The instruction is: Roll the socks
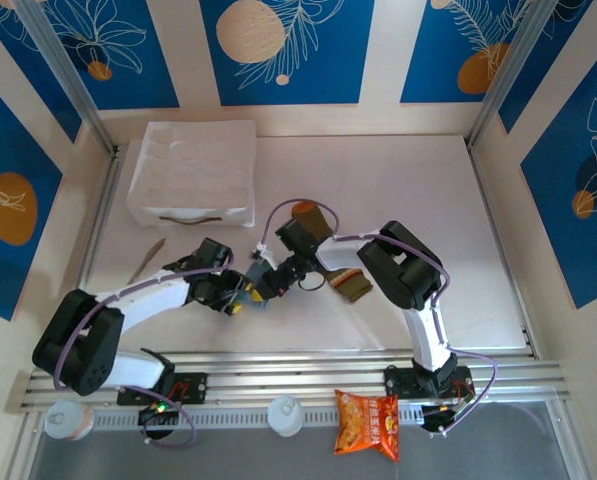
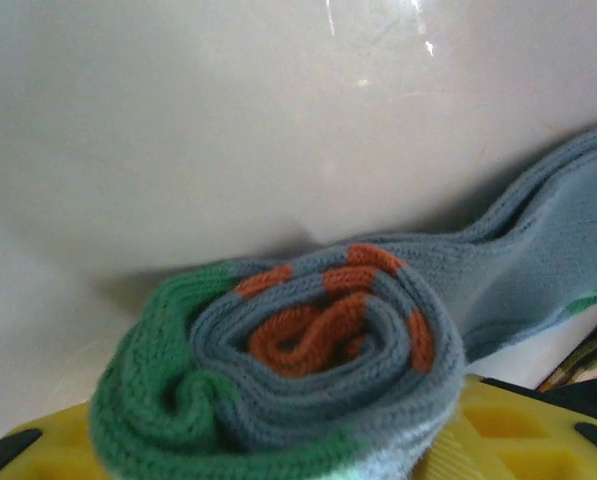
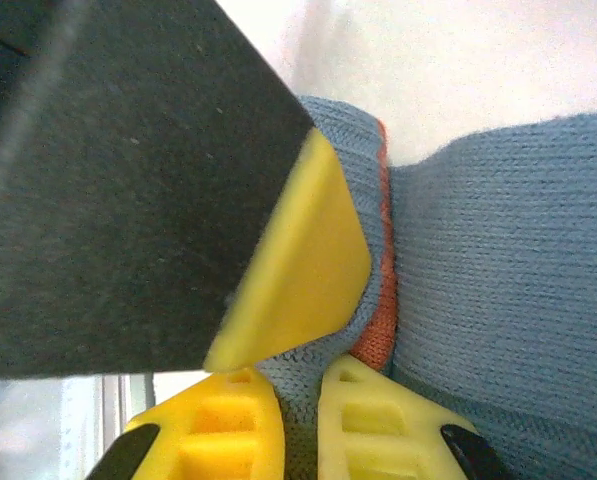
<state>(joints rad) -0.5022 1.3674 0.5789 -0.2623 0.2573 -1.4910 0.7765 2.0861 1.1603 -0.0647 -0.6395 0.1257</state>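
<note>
We see the grey-blue sock [image 2: 298, 370] wound into a tight spiral at mid-surface, its unrolled leg trailing off to the right across the pale surface [image 1: 428, 200]. The olive-brown sock [image 1: 353, 285] lies flat just to the right of the two arms' meeting point and looks untouched. The right pincer [image 3: 298, 420] is closed on a fold of the grey-blue fabric, near its orange stripe. The left pincer [image 2: 278, 445] has the spiral sitting between its yellow fingers. We cannot tell whether those fingers are pressing the coil or only flanking it. Our main worry is the coil springing open: knit this soft holds its shape only under pressure, so a loose or off-centre squeeze from the left would probably let the outer turns slacken. A second risk, in our judgement, is the two pincers working against each other. They sit almost touching, and if the right one pulls on its fold while the left turns, the spiral may skew into a cone or drag out of the fingers. A collision between the fingers also seems possible at this spacing. The second sock is not yet rolled, so a spoiled coil here would cost us the whole first half.
</note>
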